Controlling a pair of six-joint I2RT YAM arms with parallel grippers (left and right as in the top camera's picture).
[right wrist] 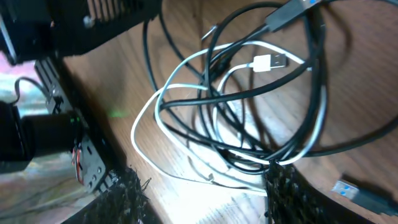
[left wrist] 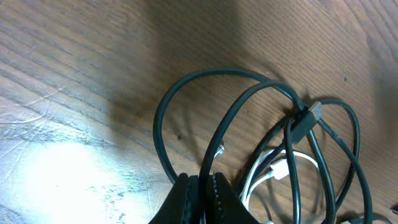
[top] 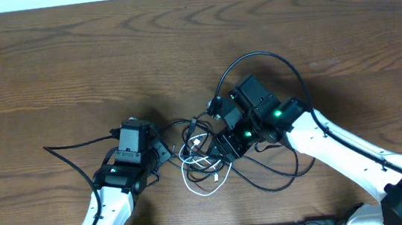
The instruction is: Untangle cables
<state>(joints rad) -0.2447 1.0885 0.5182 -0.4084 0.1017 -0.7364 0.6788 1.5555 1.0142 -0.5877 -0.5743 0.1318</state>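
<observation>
Left hand tight on thin glossy black cable; right hand wide apart over looping white cable.

Black and white cables lie tangled together.

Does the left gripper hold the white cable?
No, the left gripper is shut on a black cable; the white cable lies outside its fingers.
</observation>
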